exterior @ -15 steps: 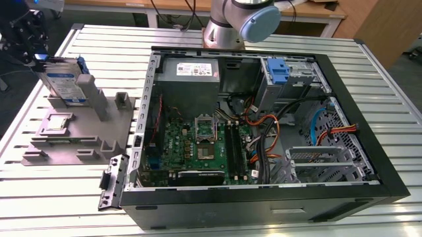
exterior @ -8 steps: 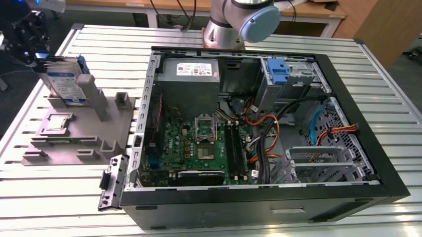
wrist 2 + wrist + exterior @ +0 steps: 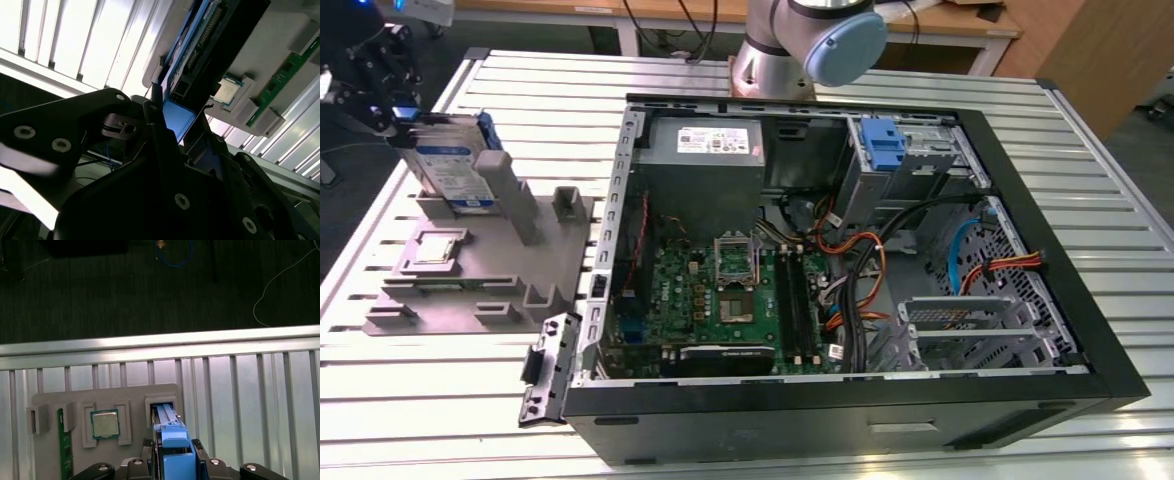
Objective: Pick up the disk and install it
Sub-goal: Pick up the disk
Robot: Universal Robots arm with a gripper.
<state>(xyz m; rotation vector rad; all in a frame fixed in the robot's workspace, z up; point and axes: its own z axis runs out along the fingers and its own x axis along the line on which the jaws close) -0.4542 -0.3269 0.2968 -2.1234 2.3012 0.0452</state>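
Okay — seeing the gripper (image 3: pixel 400 115) at the far left of the exterior view, closed narrow and clamped on the top end of the disk (image 3: pixel 454 165). In the first wrist view, fingers (image 3: pixel 196 446) pressed against both sides of the blue carrier frame (image 3: pixel 175 440). Got the disk standing on end, slightly tilted, white and blue label turned toward the exterior camera, lower end at the slot (image 3: pixel 162 405) of the grey fixture plate (image 3: pixel 480 285). Cannot tell whether that lower edge sits in the slot or hangs just clear of it. Plate lying on the slatted metal table (image 3: pixel 427 400), just left of the open PC case (image 3: pixel 854 420) in the exterior view. Same plate, beside the disk slot: small square silver chip (image 3: pixel 105 424) in its pocket, then a green memory stick (image 3: pixel 61 442) on edge one pocket further along. Inside the case — motherboard (image 3: pixel 720 300) exposed, bundle of orange and black cables (image 3: pixel 867 270) to its right in the exterior view, bare blue bracket (image 3: pixel 881 145) in the bay at the far right, grey metal cage (image 3: pixel 974 325) at the near right. Disk well apart from that bay. Arm base (image 3: pixel 774 60) standing beyond the case's far wall.
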